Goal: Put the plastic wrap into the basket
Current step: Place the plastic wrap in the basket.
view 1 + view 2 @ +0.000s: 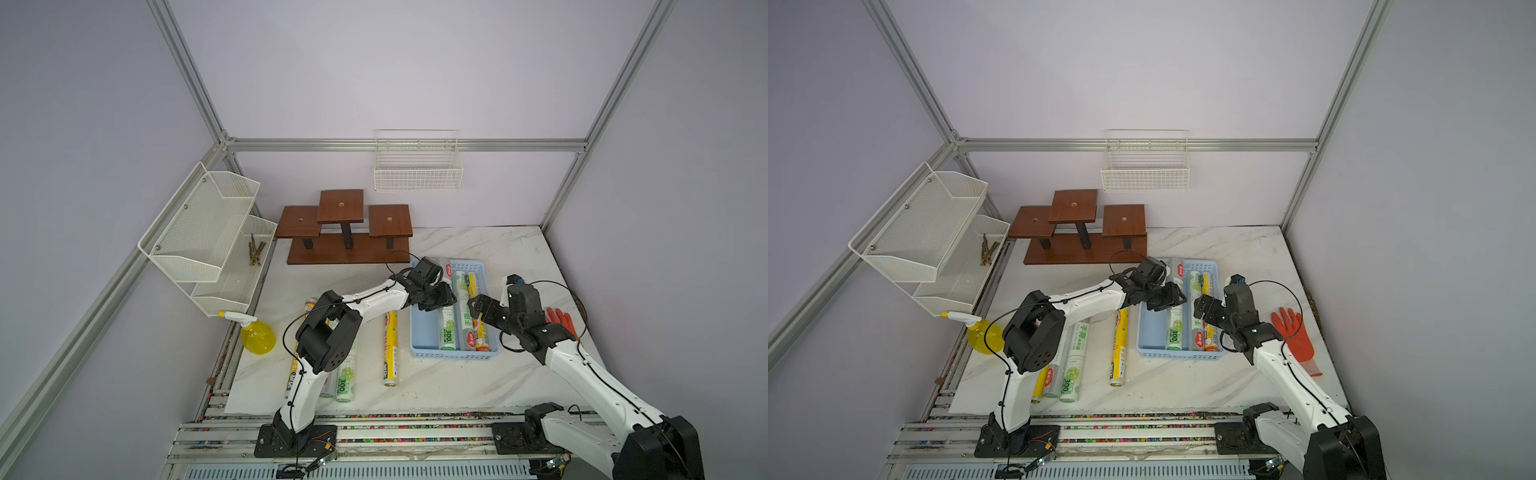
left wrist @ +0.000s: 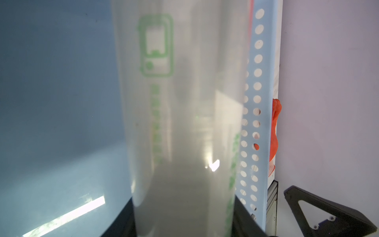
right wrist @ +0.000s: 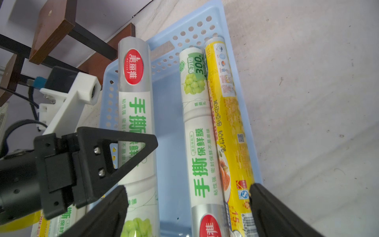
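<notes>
Right jaws apart above basket (image 1: 423,332), left jaws clamped on white-green roll (image 1: 448,328) over it

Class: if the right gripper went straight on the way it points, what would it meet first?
Probably the middle white-green roll in the blue basket, beside the yellow roll; the open right gripper frames it, depth unclear.

White marble-patterned worktop (image 1: 478,245), carrying: brown wooden stepped stand (image 1: 349,255) at the back; light blue perforated plastic basket (image 1: 455,354); yellow plastic-wrap roll (image 1: 390,349) just beside it; several more rolls (image 1: 345,380) front left; orange glove (image 1: 563,322) far right.
</notes>
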